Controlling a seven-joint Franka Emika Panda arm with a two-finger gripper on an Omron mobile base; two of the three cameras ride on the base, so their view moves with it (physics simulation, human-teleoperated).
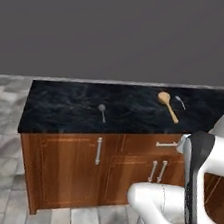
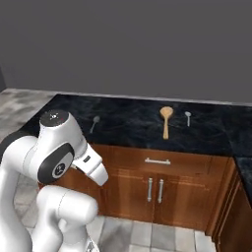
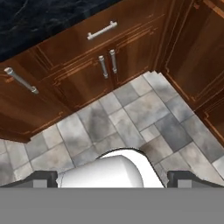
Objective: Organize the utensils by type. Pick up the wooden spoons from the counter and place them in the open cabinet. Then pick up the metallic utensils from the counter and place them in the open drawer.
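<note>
A wooden spoon (image 1: 168, 106) (image 2: 166, 120) lies on the dark marble counter (image 1: 64, 107) (image 2: 128, 125), toward its right side. A small metal spoon (image 1: 180, 102) (image 2: 187, 117) rests just right of it. Another metal spoon (image 1: 102, 111) (image 2: 94, 122) sits alone further left. My gripper (image 3: 112, 178) hangs in front of the cabinets, above counter height, and looks down at the floor. Its fingertips (image 3: 43, 178) stand wide apart, open, holding nothing. In the right base view the hand (image 2: 93, 170) juts from the folded arm.
Below the counter a drawer front with a horizontal handle (image 1: 166, 144) (image 2: 157, 161) (image 3: 101, 30) sits flush above two doors with vertical handles (image 2: 154, 189) (image 3: 107, 63). A side cabinet run (image 2: 238, 206) (image 3: 197, 57) closes the right corner. Grey tiles (image 3: 131, 118) cover the floor.
</note>
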